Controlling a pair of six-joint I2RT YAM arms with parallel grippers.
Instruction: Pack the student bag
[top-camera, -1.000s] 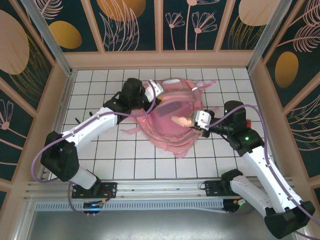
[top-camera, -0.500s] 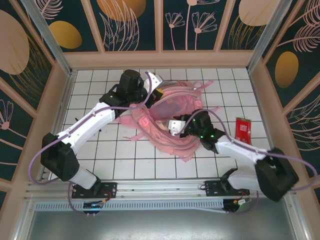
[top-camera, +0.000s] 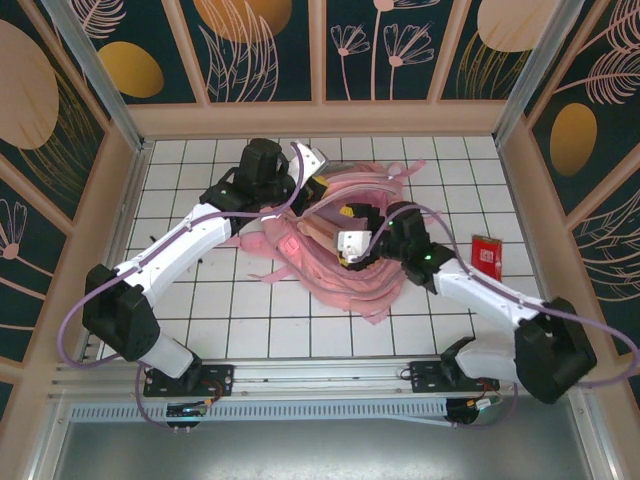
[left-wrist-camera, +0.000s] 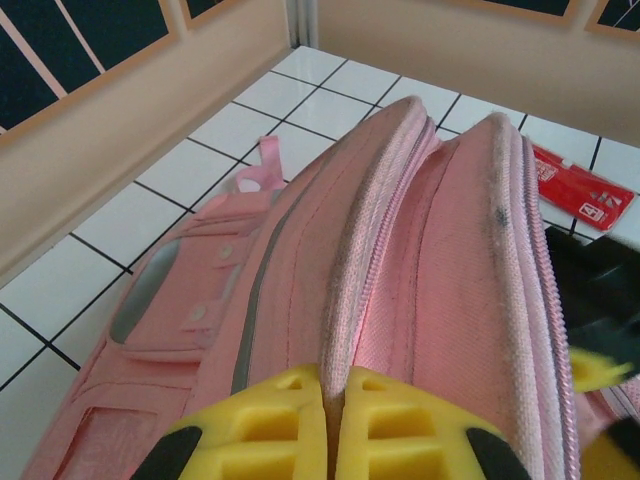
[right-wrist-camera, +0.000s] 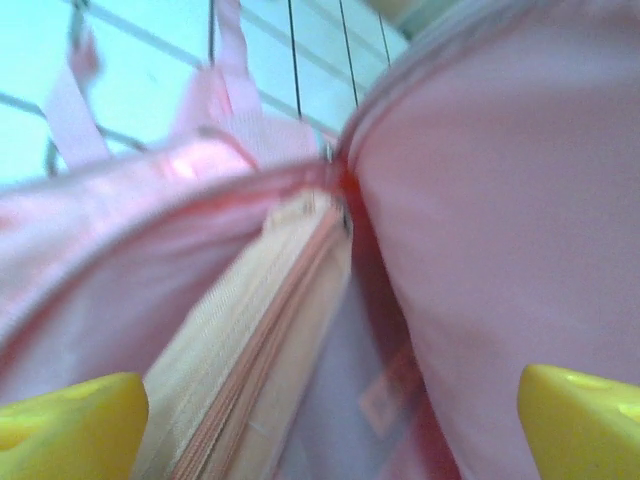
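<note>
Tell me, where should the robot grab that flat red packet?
Likely across its narrow width, coming straight down from above. The red packet lies flat on the table, apart from the bag, with its long edges free, so a sideways approach would find nothing to pinch.

The right gripper (right-wrist-camera: 330, 425) has yellow fingertips (right-wrist-camera: 65, 420) spread wide, poking into the pink student bag (right-wrist-camera: 500, 200). Peach zippered cloth (right-wrist-camera: 260, 330) sits between them; pink straps (right-wrist-camera: 70, 110) lie on white tiles (right-wrist-camera: 150, 60) behind.
</note>
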